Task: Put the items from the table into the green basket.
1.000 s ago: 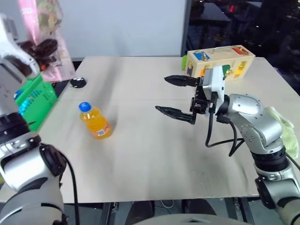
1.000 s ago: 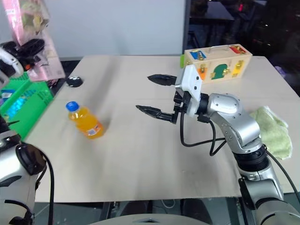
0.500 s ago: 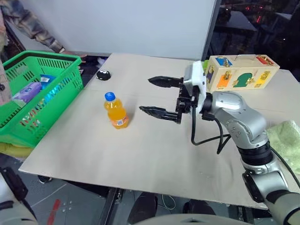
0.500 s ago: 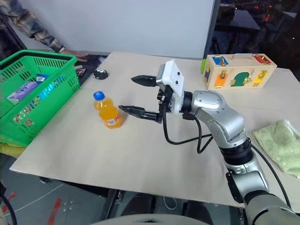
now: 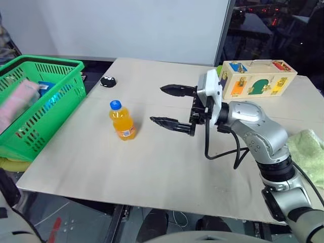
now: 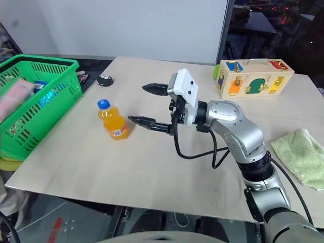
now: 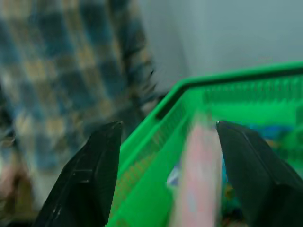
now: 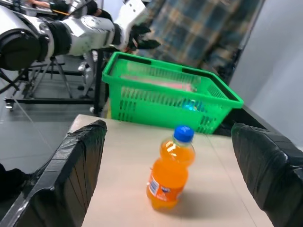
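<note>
Spreading the right fingers (image 5: 169, 122) wide, with nothing held between them. Pointing them across the surface (image 5: 152, 172) at the orange-drink bottle (image 5: 122, 120). Not touching it, just held high above the surface, with both black tips away from it. Finding that bottle upright on the pale surface, blue cap on top, well apart from the green basket (image 5: 61, 63).

Keeping the left fingers (image 7: 90, 179) apart too, up over the rim of the green basket. Seeing the pink carton (image 7: 199, 179) as a blur between them, down at the open basket. Cannot tell whether either finger touches it. Seeing the same pink blur at the near end of the basket from the head views, above some blue and other small packs inside.

Placing the basket off the left edge of the surface, just beside it.

Finding a small black thing (image 5: 107, 81) at the far left corner of the surface. Finding a wooden box with coloured latches (image 5: 255, 80) at the far right. Finding a green cloth (image 6: 298, 154) near the right edge. Spotting a person's checked shirt (image 8: 203, 28) behind the basket.
</note>
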Robot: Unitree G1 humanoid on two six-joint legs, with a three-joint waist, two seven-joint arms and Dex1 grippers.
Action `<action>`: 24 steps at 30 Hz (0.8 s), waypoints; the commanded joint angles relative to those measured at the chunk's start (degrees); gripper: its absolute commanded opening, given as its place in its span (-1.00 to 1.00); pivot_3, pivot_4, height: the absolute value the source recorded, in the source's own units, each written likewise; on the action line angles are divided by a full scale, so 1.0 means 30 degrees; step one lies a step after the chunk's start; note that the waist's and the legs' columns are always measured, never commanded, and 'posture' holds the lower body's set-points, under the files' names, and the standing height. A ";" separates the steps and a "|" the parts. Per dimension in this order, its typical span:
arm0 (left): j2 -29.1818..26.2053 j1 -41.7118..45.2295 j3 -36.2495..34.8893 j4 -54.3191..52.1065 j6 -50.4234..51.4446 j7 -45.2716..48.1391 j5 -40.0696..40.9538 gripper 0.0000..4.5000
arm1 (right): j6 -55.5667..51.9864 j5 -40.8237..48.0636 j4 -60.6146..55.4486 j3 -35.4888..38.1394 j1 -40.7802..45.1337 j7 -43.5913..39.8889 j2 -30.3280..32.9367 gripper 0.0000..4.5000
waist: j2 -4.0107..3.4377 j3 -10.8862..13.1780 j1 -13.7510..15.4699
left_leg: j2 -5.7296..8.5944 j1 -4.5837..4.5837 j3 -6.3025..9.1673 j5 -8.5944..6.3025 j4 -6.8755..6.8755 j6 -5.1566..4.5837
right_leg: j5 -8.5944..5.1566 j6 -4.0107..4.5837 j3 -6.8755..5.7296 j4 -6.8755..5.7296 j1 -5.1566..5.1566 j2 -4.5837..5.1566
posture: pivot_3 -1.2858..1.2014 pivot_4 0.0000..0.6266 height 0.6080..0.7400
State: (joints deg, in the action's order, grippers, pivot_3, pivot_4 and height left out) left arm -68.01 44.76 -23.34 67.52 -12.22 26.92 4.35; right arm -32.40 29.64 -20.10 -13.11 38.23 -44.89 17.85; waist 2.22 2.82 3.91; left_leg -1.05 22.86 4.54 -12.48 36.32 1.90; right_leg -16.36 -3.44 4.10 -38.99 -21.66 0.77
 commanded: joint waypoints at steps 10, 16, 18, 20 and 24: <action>0.6753 -1.5466 -0.5750 -2.9444 1.6070 0.2867 1.5922 0.50 | 0.0499 -0.0157 -0.0938 0.0597 -0.0945 -0.0831 0.1680 1.00 | 0.0037 -0.0029 -0.0598 | -0.0059 -0.0007 -0.0038 -0.0012 -0.0009 -0.0012 | 0.0021 0.0029 0.0024 0.0007 0.0013 0.0097 | 0.18 -1.00 1.00; 0.7890 -2.1292 -0.7622 -3.0720 1.6679 0.3955 1.5550 0.50 | 0.0644 -0.0357 -0.1133 0.0401 -0.1321 -0.0928 0.1993 1.00 | -0.0219 0.0016 -0.0779 | -0.0108 -0.0106 -0.0021 -0.0008 -0.0033 -0.0011 | -0.0027 0.0164 -0.0001 -0.0028 0.0024 -0.0054 | 0.18 -1.00 1.00; 0.7951 -2.1840 -0.6998 -3.0677 1.6230 0.3753 1.4385 0.50 | 0.0692 -0.0419 -0.1064 0.0396 -0.1331 -0.0932 0.1948 1.00 | -0.0296 -0.0005 -0.0642 | -0.0112 -0.0130 -0.0012 -0.0006 -0.0032 -0.0009 | -0.0031 0.0174 0.0002 -0.0018 0.0030 -0.0081 | 0.18 -1.00 1.00; 0.8162 -2.1752 -0.6204 -3.0558 1.5571 0.3403 1.3282 0.62 | 0.0797 -0.0505 -0.0992 0.0368 -0.1349 -0.0982 0.1941 1.00 | -0.0308 -0.0003 -0.0475 | -0.0107 -0.0166 -0.0045 -0.0005 -0.0031 -0.0007 | -0.0064 0.0224 0.0023 0.0010 0.0066 -0.0070 | 0.18 -1.00 1.00; 0.8663 -2.1088 -0.4542 -3.0664 1.5348 0.2889 1.2133 0.99 | 0.0847 -0.0608 -0.0981 0.0386 -0.1408 -0.0999 0.1959 1.00 | -0.0284 -0.0020 -0.0213 | -0.0093 -0.0147 -0.0058 0.0000 -0.0021 0.0003 | -0.0066 0.0230 0.0020 0.0040 0.0074 -0.0049 | 0.17 -1.00 1.00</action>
State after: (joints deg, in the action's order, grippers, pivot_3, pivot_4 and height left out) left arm -41.95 -19.22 -37.47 -23.29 34.88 36.22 41.47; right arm -30.95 27.72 -21.60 -12.85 33.56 -47.85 23.67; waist 1.37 2.77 3.28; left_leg -1.32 22.43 4.35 -12.48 36.26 1.91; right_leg -16.56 -2.76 4.17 -38.85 -21.43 0.65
